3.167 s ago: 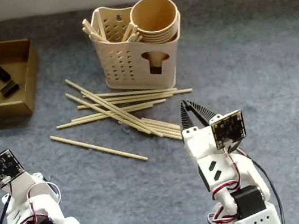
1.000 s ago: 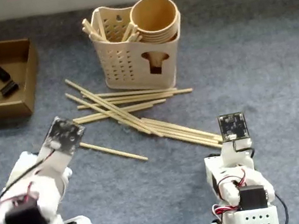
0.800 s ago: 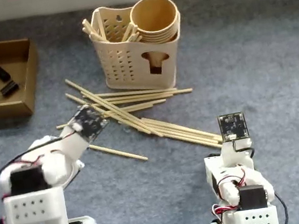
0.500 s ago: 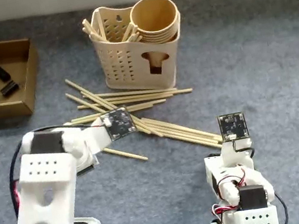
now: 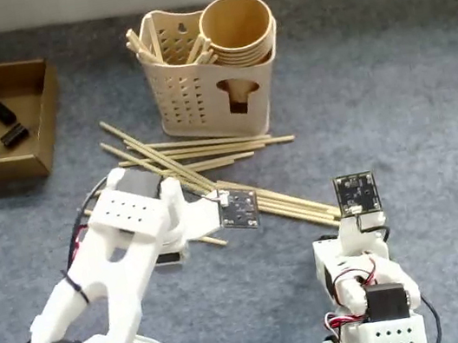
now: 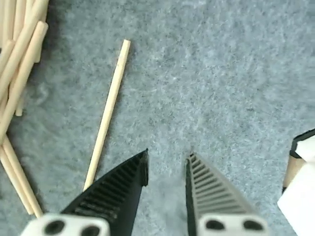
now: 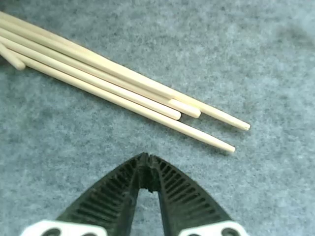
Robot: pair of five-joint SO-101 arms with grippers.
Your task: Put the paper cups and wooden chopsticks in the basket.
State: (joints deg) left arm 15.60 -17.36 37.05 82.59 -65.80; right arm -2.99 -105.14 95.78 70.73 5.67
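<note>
A cream basket stands at the back with stacked paper cups and several wooden chopsticks in it. More chopsticks lie fanned on the grey carpet in front of it. My left arm stretches across this pile. My left gripper hangs open over bare carpet, beside one loose chopstick and the pile's ends. My right gripper is shut and empty, a little short of the tips of a chopstick bundle. The right arm sits folded at the front right.
A cardboard box with small dark parts stands at the back left. Open carpet lies to the right of the basket and along the front. Part of the left arm's base shows in the left wrist view.
The left arm moved from the front left and swung right over the chopsticks. The right arm lowered toward the carpet early on, then stayed still.
</note>
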